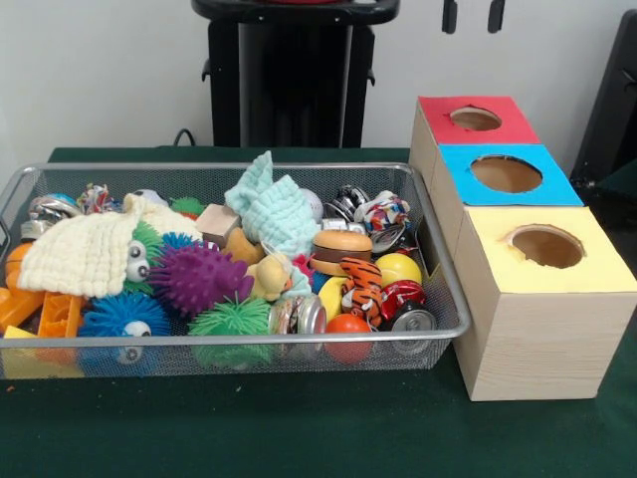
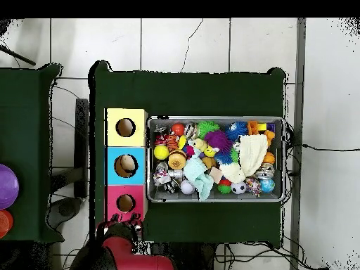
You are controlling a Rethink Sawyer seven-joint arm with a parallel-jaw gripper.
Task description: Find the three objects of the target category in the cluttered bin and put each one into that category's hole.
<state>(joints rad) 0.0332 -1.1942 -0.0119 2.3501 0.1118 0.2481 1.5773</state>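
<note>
The silver wire-mesh bin (image 1: 229, 169) sits on the green table, full of toys; it also shows in the overhead view (image 2: 214, 119). An orange tiger-striped plush (image 1: 361, 282) lies near its right end, by a yellow ball, and shows in the overhead view (image 2: 173, 143). A pale yellow plush (image 1: 271, 277) lies mid-bin, with a tan plush (image 1: 242, 246) just behind it, partly under a block. The red-topped box's round hole (image 1: 475, 119) (image 2: 125, 203) is farthest from the camera. My gripper (image 1: 473, 15) hangs open and empty above that box, only its tips showing.
A blue-topped box (image 1: 506, 173) and a yellow-topped box (image 1: 545, 246) stand in a row beside the red one, right of the bin. Spiky rubber balls (image 1: 199, 276), a cream knitted cloth (image 1: 85, 254), a teal cloth (image 1: 271, 211), cans and a toy burger fill the bin.
</note>
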